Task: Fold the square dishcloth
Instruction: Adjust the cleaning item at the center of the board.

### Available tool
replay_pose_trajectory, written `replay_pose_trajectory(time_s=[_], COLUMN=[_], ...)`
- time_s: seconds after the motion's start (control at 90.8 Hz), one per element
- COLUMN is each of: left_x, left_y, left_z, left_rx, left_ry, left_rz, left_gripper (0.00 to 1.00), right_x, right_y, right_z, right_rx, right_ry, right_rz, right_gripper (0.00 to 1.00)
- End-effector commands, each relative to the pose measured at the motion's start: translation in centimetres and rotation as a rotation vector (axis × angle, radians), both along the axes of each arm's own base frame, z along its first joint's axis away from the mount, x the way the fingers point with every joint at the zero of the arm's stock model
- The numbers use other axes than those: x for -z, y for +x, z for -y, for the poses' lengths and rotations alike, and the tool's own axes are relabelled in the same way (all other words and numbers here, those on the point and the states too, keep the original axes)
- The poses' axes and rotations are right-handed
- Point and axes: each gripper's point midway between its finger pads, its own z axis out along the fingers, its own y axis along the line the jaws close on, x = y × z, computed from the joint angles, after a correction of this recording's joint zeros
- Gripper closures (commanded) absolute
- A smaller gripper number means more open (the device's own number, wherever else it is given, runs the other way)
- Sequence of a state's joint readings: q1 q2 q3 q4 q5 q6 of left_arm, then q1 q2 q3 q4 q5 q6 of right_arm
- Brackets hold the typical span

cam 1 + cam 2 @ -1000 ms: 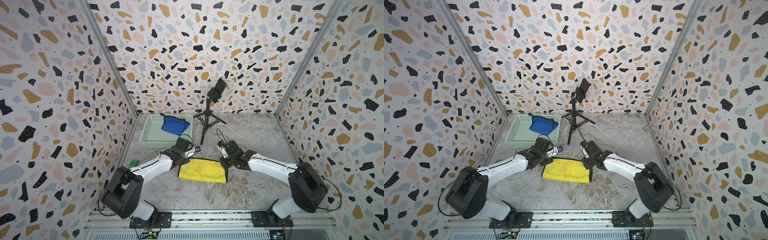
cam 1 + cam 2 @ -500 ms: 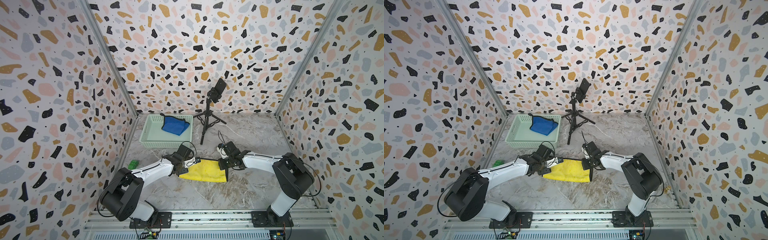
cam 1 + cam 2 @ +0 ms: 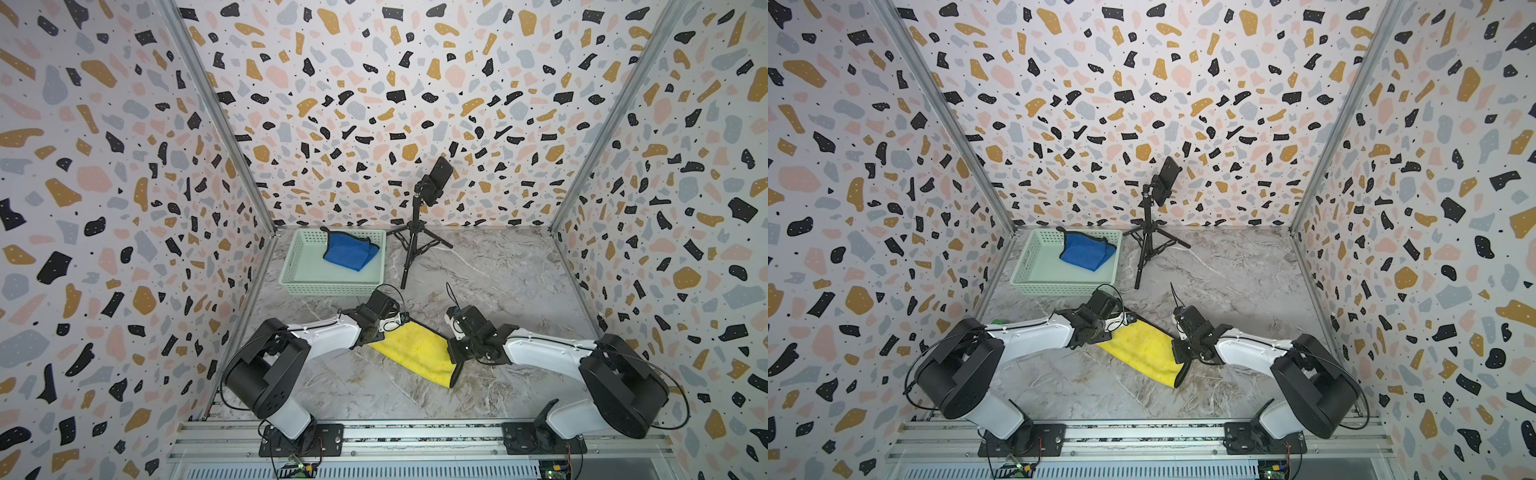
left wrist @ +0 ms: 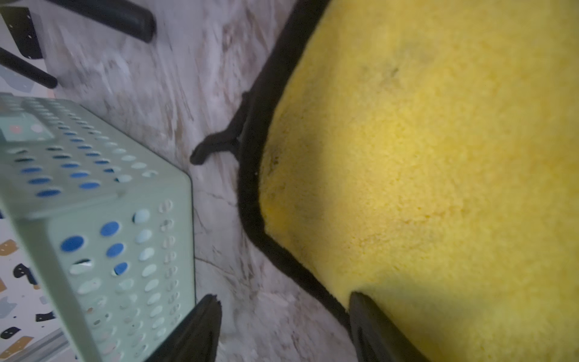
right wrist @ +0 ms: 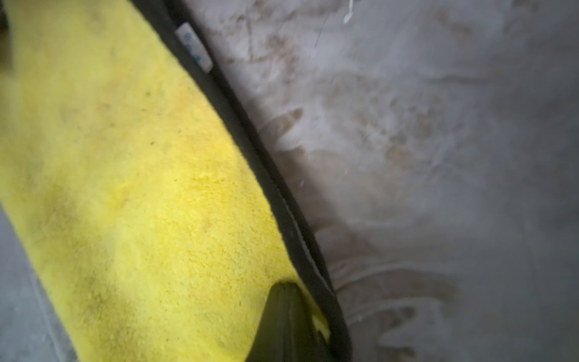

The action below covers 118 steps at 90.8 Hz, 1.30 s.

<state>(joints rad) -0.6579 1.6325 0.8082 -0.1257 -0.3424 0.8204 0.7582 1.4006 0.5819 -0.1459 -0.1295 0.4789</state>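
**Dishcloth (image 3: 415, 349): yellow, black hem, mid-table, one end gripped**

1. Table (image 3: 374, 399): grey marble-look top. Dishcloth lies on it as a long strip, running diag. from near-right to far-left, between the two arms.
2. R gripper (image 5: 286, 293): jaws closed tight, pinching the near-right end of Dishcloth just inside the hem. That end is turned up toward the gripper in both top views. White label (image 5: 194, 47) sits on the hem further along.
3. L gripper (image 4: 285, 299): at the far-left end. Jaws wide apart, nothing held. One finger (image 4: 372, 326) is over the yellow pile, the other over bare table, hem between them. Contact w/ cloth: can't tell. Black loop (image 4: 216, 144) sticks out from the hem at that corner.
4. Basket (image 3: 332, 286): pale green, perforated, far-left, just beyond L gripper and apart from Dishcloth. Blue cloth (image 3: 351, 253) is bunched inside, toward the far-right corner.
5. Tripod (image 3: 413, 249): black, just right of basket, near the far wall. Phone (image 3: 440, 174) is clamped on top.
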Motion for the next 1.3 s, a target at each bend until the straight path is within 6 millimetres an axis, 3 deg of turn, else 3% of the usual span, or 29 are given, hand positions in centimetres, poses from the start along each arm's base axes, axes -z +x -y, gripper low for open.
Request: replay_pose_trajectory(time_s=[0.0,0.132,0.308,0.44,0.595,0.661,0.738,0.914,1.024,1.134,1.288], left_x=[0.9,0.3,0.4,-2.8,-8.8,-11.2,-12.4,-10.5,-9.6,-8.4,-6.6], left_y=[0.7,2.4,5.0,5.6,4.2,3.0,0.7,-6.6,-11.4,-15.9,-19.9], left_z=[2.2,6.3,10.4,12.0,11.0,10.2,9.1,6.6,5.6,5.3,6.3], left_rx=[0.053,0.126,0.165,0.199,0.207,0.204,0.199,0.253,0.333,0.441,0.574], left_ry=[0.02,-0.005,-0.054,-0.131,-0.226,-0.276,-0.33,-0.382,-0.428,-0.415,-0.35], left_rz=[0.007,0.062,0.107,0.179,0.219,0.221,0.156,-0.065,-0.192,-0.285,-0.359], left_gripper=[0.29,0.25,0.22,0.17,0.13,0.13,0.13,0.17,0.21,0.24,0.26], right_x=[2.3,1.2,-1.7,-4.4,-6.7,-7.1,-7.7,-6.2,-4.4,-2.3,0.3], right_y=[-5.5,-8.5,-9.2,-7.3,-3.0,-0.9,1.8,6.8,8.8,10.5,11.7], right_z=[2.2,0.4,-0.6,-0.8,-1.4,-2.2,-3.8,-7.3,-8.7,-8.7,-5.4], right_rx=[0.009,-0.054,-0.087,-0.055,-0.02,-0.008,-0.007,0.004,0.013,0.058,0.211], right_ry=[-0.045,0.077,0.191,0.237,0.253,0.262,0.31,0.364,0.362,0.344,0.264], right_rz=[-0.17,-0.209,-0.208,-0.166,-0.115,-0.112,-0.103,-0.129,-0.162,-0.168,-0.127], right_gripper=[1.0,1.0,1.0,1.0,1.0,1.0,1.0,1.0,1.0,1.0,1.0])
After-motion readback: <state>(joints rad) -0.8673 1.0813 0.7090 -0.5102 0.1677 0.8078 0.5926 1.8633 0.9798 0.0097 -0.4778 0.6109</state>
